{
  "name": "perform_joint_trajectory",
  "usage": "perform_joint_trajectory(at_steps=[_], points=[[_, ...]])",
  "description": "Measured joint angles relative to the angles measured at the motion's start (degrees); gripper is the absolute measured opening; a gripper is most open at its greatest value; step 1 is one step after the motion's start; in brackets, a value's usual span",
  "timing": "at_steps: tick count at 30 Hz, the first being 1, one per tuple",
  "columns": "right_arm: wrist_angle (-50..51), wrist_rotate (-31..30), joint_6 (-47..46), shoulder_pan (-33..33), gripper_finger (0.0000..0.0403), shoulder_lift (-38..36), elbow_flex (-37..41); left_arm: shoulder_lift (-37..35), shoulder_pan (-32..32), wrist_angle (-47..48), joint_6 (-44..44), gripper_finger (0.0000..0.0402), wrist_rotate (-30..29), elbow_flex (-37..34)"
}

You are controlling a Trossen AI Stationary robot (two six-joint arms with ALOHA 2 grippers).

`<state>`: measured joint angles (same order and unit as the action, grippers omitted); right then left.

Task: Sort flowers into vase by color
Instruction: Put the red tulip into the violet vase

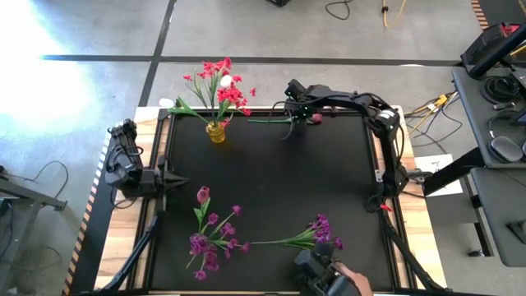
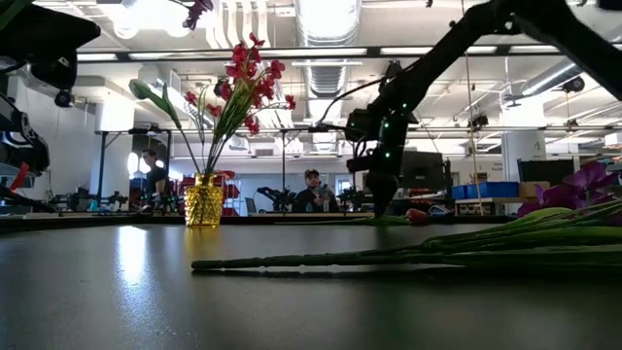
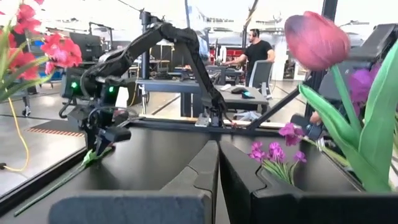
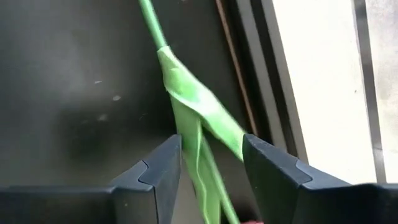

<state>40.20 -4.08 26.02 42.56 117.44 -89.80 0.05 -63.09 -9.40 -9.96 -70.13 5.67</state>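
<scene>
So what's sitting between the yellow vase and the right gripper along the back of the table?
Only a red flower on the bare black mat, its thin green stem running from near the yellow vase to the right gripper; the high view shows it.

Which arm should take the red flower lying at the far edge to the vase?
The right. Its claw already straddles that flower's stem, open around the leaves, near the yellow vase. The left claw sits shut at the mat's left edge, farther off.
</scene>
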Motion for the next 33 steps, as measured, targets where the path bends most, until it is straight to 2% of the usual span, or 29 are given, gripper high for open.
perform_joint_trajectory(at_steps=[5,13,17,24,29,33], points=[[0.27,0.03,1.06,1.02,0.0135,2.4,-2.79,0.0,0.0,-1.65,-1.7,0.0,0.0,0.0],[4.5,0.06,2.53,1.34,0.0047,2.9,-2.86,0.06,0.0,-2.06,-2.2,0.0,-0.09,0.25],[9.08,-0.28,1.09,0.8,0.0016,1.26,-2.71,0.52,0.0,-2.17,-2.18,0.0,-2.27,2.19],[15.85,-3.04,-1.91,-3.22,0.0017,-7.62,-2.58,2.23,-0.02,0.92,-5.37,0.0,-2.53,8.46],[20.94,-9.41,-3.7,-9.12,0.0017,-15.88,-2.34,5.55,-0.02,8.6,-1.14,0.0,-2.58,14.05],[26.09,-15.88,-5.7,-16.07,0.0017,-21.3,-2.27,10.56,-0.02,18.41,6.59,0.0,-2.49,19.82]])
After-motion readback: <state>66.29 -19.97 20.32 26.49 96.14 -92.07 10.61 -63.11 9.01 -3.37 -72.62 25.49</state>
